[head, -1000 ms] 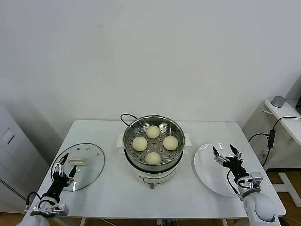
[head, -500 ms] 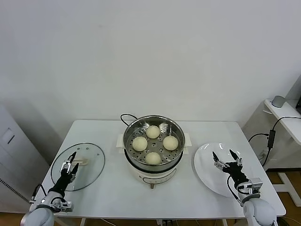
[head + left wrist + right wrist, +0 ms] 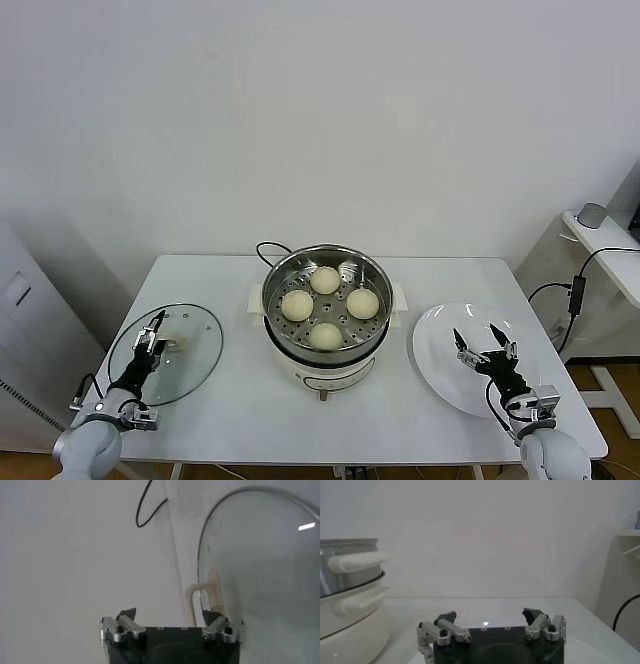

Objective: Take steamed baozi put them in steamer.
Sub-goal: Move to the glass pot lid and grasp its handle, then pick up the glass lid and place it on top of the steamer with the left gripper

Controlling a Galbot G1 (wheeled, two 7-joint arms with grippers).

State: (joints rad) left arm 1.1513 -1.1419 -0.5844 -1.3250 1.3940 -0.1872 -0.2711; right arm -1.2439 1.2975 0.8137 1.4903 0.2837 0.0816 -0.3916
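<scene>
Four baozi sitting in steamer. Left hand open, hovering over lid handle: risking knocking lid. Right hand open above plate.

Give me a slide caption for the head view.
Four baozi sit in the steamer; left gripper open over glass lid, right gripper open above white plate.
</scene>
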